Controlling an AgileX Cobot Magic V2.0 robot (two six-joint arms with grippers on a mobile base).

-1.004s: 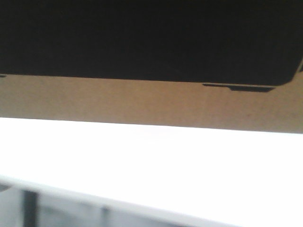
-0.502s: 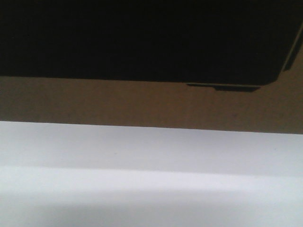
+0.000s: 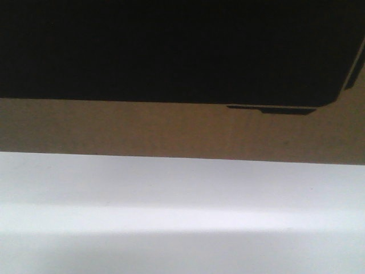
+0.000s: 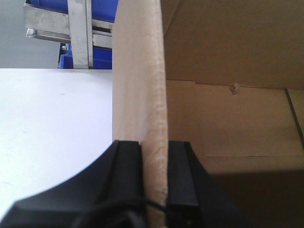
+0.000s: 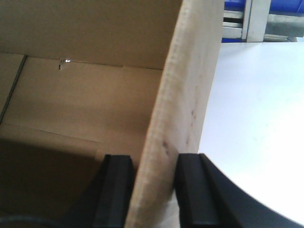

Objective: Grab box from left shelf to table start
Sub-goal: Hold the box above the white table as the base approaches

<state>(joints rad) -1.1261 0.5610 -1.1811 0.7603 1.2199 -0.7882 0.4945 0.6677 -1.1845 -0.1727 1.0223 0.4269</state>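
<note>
matt cardboard box (image 4: 137,95), smooth white table (image 4: 52,123)

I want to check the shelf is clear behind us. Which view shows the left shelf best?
The left wrist view: the left shelf shows steel rails and an upright, with blue bins behind, beyond the table. The right wrist view catches only a corner of a similar steel frame. The front view shows none, only the box.

Looks like a warehouse/stockroom: steel shelf rack (image 4: 78,33) w/ blue plastic bins (image 4: 102,8) behind a plain white table (image 4: 52,128), grey floor past it, plus a big corrugated shipping carton (image 4: 228,118).
</note>
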